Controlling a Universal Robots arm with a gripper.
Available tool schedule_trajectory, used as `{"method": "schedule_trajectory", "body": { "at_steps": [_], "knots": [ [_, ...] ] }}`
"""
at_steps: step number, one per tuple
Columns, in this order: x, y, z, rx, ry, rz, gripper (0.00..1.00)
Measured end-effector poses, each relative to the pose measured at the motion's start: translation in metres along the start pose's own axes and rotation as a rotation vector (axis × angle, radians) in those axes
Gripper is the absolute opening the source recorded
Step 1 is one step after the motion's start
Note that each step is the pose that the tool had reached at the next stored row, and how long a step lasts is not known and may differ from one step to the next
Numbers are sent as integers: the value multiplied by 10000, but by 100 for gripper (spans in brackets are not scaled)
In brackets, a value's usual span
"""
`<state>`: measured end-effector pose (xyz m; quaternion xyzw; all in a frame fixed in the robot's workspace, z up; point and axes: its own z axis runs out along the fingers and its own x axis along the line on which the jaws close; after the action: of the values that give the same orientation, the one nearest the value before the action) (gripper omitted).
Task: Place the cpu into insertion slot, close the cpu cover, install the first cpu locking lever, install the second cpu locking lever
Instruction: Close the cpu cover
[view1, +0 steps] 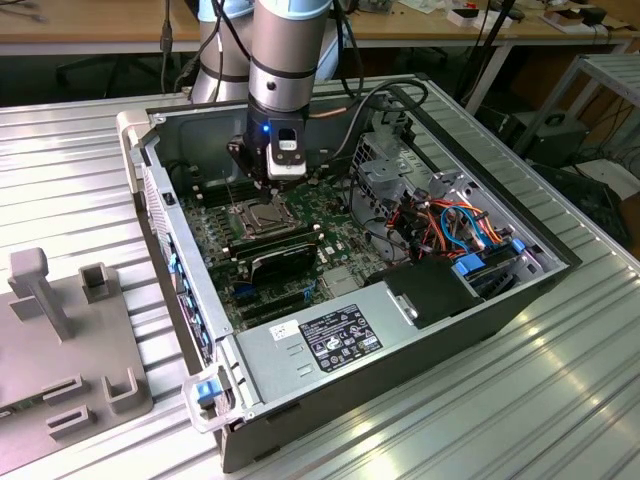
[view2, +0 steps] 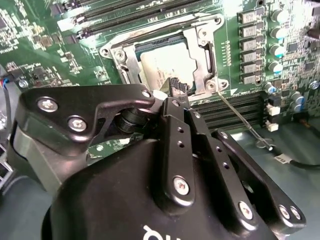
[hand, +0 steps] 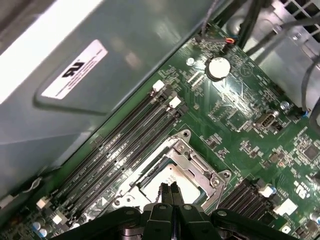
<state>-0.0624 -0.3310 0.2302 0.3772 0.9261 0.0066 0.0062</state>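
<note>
Arm (view1: 290, 60) stands vertical in the open computer case (view1: 520, 290), upper middle of the exterior view. Your hand (view1: 282, 182) is pinched closed on nothing, tips just above the cpu (view2: 157, 67). The chip sits in the insertion slot (view2: 159, 43) under the flat cpu cover (view2: 201, 62). One thin locking lever (view2: 245, 122) juts toward the memory slots (hand: 120, 150).

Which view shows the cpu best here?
The second wrist view: the cpu shows large, its grey top mostly bare. In the first wrist view the claw overlaps it; the exterior view shows it far off.
</note>
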Motion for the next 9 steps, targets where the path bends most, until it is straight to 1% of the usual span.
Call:
{"method": "schedule_trajectory", "body": {
  "at_steps": [3, 5, 9],
  "knots": [
    [3, -3, 0, -4, 9, -526, 11],
    [18, -18, 0, -6, 12, -711, 11],
    [73, -71, -1, -7, 14, -848, 11]
  ]
}}
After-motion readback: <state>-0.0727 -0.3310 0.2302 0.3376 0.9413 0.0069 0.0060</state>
